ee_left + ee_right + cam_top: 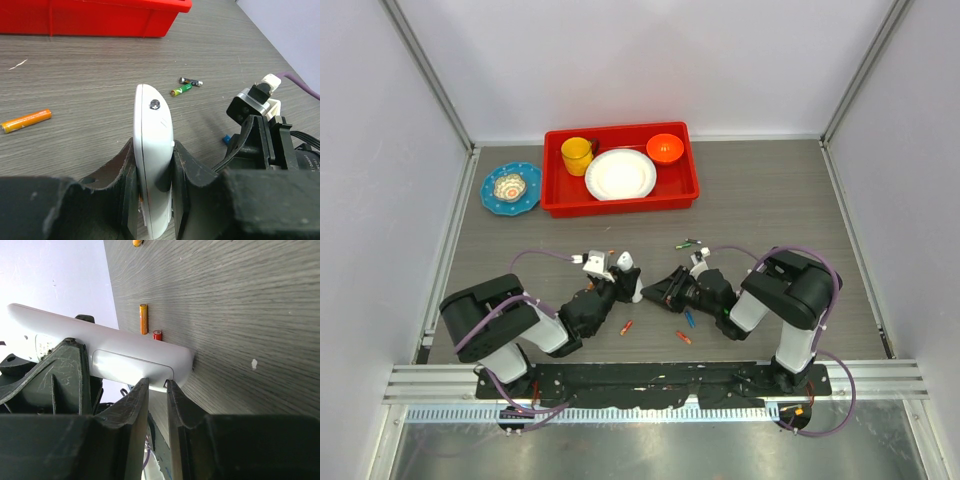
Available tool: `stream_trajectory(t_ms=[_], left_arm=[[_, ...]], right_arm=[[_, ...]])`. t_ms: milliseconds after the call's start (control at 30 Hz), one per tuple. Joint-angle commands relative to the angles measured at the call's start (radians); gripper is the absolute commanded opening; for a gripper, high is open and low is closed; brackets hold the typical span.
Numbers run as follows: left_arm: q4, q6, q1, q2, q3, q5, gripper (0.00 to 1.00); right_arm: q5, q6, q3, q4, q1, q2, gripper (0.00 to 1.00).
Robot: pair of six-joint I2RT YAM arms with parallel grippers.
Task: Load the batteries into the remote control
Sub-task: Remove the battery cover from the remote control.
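**Q:** While the left gripper (154, 152) is clamped, where does the remote control (152, 125) sit?
**A:** On edge between that gripper's fingers, at the near middle of the table (770, 200).
**Q:** Right gripper (157, 390)?
**A:** Fingers nearly together, tips against the outlined panel (132, 365) on the remote's back. Whether they pinch anything cannot be determined.
**Q:** Batteries?
**A:** Loose on the table. The green battery (686, 243) lies far of the right gripper. The orange battery (626, 326), blue battery (689, 319) and red battery (683, 337) lie near, between the arms.
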Motion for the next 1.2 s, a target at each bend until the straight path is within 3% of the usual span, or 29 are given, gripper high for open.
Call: stream_trajectory(t_ms=[0,1167], left_arm=[[0.211,0.037,-0.017,0.012,-0.008,-0.003,0.0],[0.211,0.028,-0.025,-0.003,-0.026,-0.021,0.0]], right_arm=[[0.006,-0.012,0.006,0.103,0.001,-0.053,0.26],[0.034,-0.067,-0.023,0.025,-0.002,-0.102,0.26]])
